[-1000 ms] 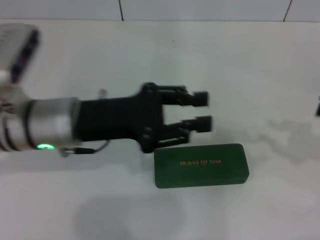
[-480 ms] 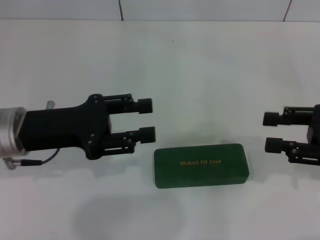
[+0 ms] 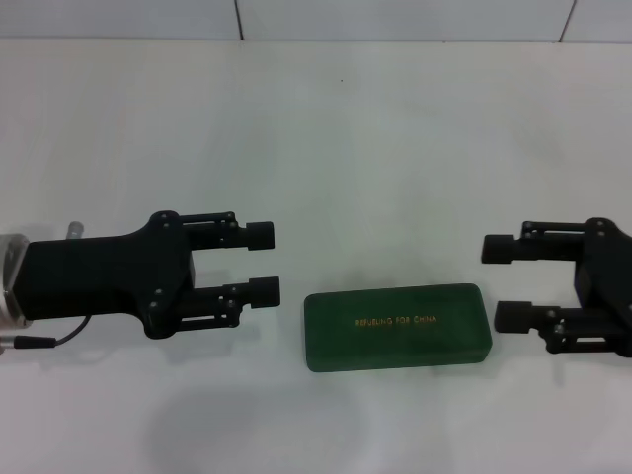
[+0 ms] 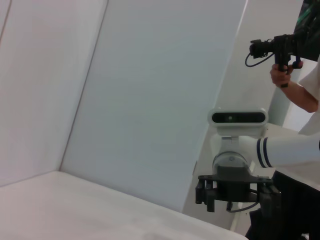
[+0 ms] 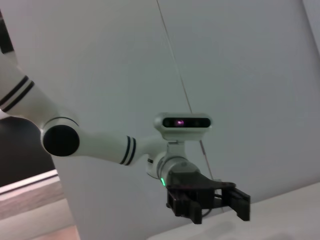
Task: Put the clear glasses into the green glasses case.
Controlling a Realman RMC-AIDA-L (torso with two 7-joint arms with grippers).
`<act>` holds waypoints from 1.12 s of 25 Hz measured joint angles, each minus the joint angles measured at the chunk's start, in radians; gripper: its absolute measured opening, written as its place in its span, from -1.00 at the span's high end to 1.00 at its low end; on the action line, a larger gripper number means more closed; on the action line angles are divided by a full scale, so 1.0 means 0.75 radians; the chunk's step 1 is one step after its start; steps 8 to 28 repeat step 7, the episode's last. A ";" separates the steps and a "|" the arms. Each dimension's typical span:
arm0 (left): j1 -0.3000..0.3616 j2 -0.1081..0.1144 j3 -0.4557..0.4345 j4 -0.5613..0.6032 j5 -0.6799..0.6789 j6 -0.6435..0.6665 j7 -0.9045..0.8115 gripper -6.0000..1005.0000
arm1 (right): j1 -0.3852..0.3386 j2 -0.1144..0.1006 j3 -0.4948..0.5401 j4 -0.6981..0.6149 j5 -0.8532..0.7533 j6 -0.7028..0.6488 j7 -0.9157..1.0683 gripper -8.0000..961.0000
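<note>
The green glasses case (image 3: 397, 326) lies shut on the white table in the head view, its gold lettering facing up. The clear glasses are out of view. My left gripper (image 3: 263, 263) hovers to the left of the case, open, with nothing between its fingers. To the right of the case is my right gripper (image 3: 500, 282), also open and holding nothing. Both point toward each other across the case. The left wrist view shows the right gripper (image 4: 232, 192) far off, and the right wrist view shows the left gripper (image 5: 207, 200) far off.
The white table (image 3: 355, 138) runs back to a tiled wall. In the left wrist view a person holding a camera rig (image 4: 282, 47) stands behind the right arm.
My left gripper has drawn back to the left, away from above the case. The right gripper has come into view from the right and moved toward the case.
</note>
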 joint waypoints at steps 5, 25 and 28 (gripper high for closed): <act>-0.001 -0.001 0.006 0.001 0.007 0.003 -0.085 -0.27 | 0.003 0.000 -0.043 0.040 0.025 0.027 -0.007 -0.37; -0.001 -0.001 0.005 0.001 0.010 0.013 -0.103 -0.27 | 0.001 -0.002 -0.053 0.046 0.025 0.037 -0.008 -0.37; -0.001 -0.001 0.005 0.001 0.010 0.013 -0.103 -0.27 | 0.001 -0.002 -0.053 0.046 0.025 0.037 -0.008 -0.37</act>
